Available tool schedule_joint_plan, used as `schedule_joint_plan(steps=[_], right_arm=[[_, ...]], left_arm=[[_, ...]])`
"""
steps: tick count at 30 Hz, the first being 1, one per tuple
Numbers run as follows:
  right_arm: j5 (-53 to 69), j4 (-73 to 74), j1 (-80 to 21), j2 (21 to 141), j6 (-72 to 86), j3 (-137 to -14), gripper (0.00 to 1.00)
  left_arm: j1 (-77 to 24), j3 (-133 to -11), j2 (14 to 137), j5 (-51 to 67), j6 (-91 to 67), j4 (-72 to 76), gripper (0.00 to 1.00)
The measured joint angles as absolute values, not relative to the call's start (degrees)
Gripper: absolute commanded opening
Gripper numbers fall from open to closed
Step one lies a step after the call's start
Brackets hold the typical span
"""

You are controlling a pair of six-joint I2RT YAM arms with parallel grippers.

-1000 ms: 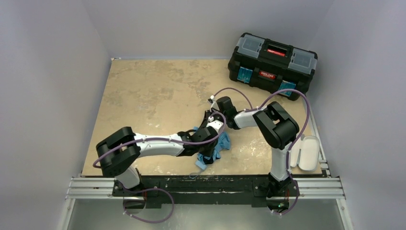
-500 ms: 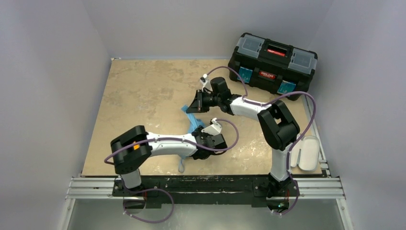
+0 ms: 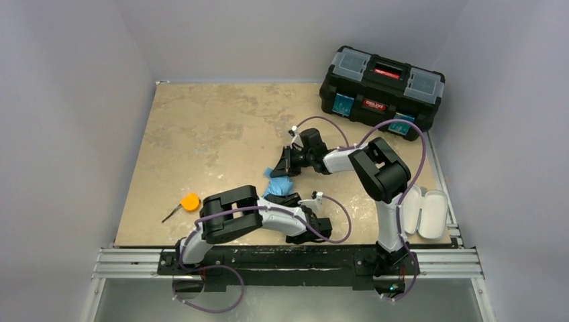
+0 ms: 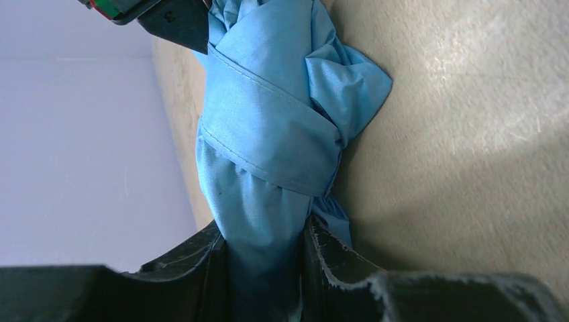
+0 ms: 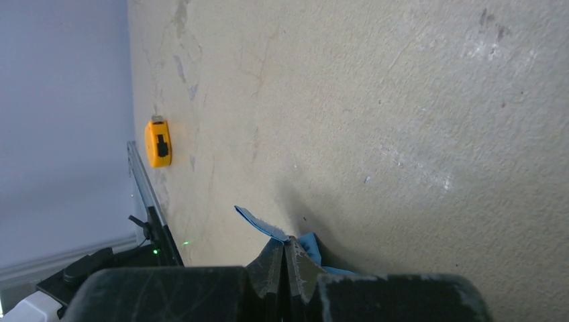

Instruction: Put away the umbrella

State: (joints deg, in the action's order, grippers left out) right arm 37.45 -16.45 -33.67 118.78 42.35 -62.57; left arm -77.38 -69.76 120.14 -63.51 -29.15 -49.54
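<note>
Now the umbrella point(image 3: 278, 186) lies bunched on the surface point(image 3: 215, 127), apart from the orange tape measure point(image 3: 190, 201) and to its right. The left gripper point(image 4: 263, 248) is clamped around the rolled blue fabric at the end nearer the arms. The right gripper point(image 5: 285, 245) is pinched together on a fabric edge at the far end.

One blue umbrella point(image 3: 278, 186), one orange tape measure point(image 3: 190, 201), one black toolbox point(image 3: 381, 86), one case point(image 3: 430, 213)
</note>
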Motion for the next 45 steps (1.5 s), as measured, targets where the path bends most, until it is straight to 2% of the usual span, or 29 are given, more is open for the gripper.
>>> schedule_joint_plan(steps=[6,12,16,22,31,36,45], right_arm=[[36.9,-22.2,-33.6,117.5,42.5,-58.0,0.00],[36.5,-24.1,-33.7,116.6,42.8,-54.8,0.00],[36.6,-24.0,-34.1,116.0,42.9,-54.0,0.00],[36.9,-23.9,-34.8,115.7,42.9,-53.4,0.00],[36.8,-24.4,-34.9,115.5,42.9,-52.9,0.00],[36.8,-24.7,-34.9,115.5,42.9,-52.8,0.00],[36.7,-24.6,-34.9,115.4,42.8,-52.8,0.00]], left_arm=[[-77.9,-69.3,120.2,-62.8,-27.9,-49.8,0.45],[-77.8,-67.3,116.4,-59.2,-25.6,-48.9,0.72],[-77.3,-66.3,111.4,-53.9,-25.7,-48.2,0.84],[-75.3,-65.6,105.9,-44.1,-28.0,-46.9,0.89],[-70.1,-60.9,94.7,-27.0,-31.0,-43.0,0.90],[-65.8,-57.7,87.7,-21.7,-31.1,-40.7,0.91],[-58.0,-46.3,82.6,-14.3,-30.3,-32.3,0.85]])
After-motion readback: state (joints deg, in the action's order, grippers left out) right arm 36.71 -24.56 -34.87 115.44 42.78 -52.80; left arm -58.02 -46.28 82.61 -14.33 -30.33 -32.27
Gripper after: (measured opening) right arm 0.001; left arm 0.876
